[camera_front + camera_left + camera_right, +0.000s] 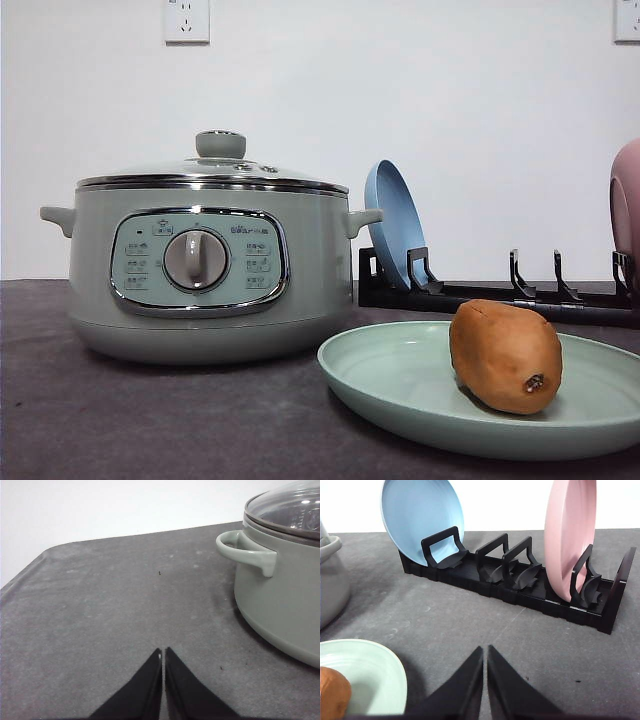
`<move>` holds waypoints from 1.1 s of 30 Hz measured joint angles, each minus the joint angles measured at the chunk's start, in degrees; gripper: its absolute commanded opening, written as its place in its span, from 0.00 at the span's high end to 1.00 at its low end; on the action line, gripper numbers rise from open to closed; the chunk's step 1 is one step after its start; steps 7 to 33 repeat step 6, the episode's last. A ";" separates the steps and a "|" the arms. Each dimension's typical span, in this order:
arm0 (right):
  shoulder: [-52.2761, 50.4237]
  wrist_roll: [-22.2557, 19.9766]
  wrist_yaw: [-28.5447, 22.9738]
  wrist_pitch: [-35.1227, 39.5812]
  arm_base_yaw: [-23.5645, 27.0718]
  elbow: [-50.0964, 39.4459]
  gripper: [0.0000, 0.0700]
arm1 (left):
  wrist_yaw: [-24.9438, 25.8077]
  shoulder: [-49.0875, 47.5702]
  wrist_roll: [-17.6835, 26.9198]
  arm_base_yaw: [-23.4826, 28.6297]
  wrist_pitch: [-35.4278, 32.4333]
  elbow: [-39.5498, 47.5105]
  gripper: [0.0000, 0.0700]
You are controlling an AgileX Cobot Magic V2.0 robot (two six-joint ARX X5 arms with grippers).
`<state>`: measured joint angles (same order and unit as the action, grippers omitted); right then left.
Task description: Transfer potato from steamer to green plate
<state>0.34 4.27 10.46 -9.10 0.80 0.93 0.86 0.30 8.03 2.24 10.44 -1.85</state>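
Observation:
The orange-brown potato lies on the pale green plate at the front right of the table, its dark spot facing the camera. The right wrist view catches the plate's edge and one end of the potato. The sage-green steamer stands to the left with its glass lid on; one side handle and part of the lid show in the left wrist view. My left gripper is shut and empty over bare table beside the steamer. My right gripper is shut and empty beside the plate, pointing at the rack.
A black dish rack stands behind the green plate, holding a blue plate upright at one end and a pink dish at the other. The dark grey table runs to a white wall with sockets.

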 measured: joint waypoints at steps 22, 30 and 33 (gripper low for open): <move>0.00 0.00 0.00 -0.01 0.00 0.00 1.00 | 0.00 0.00 0.00 -0.02 -0.01 0.00 1.00; 0.00 0.00 0.00 -0.01 0.00 0.00 1.00 | 0.00 0.00 0.00 -0.02 -0.01 0.00 1.00; 0.00 0.00 0.00 -0.01 0.00 0.00 1.00 | 0.00 0.00 0.00 -0.02 -0.01 0.00 1.00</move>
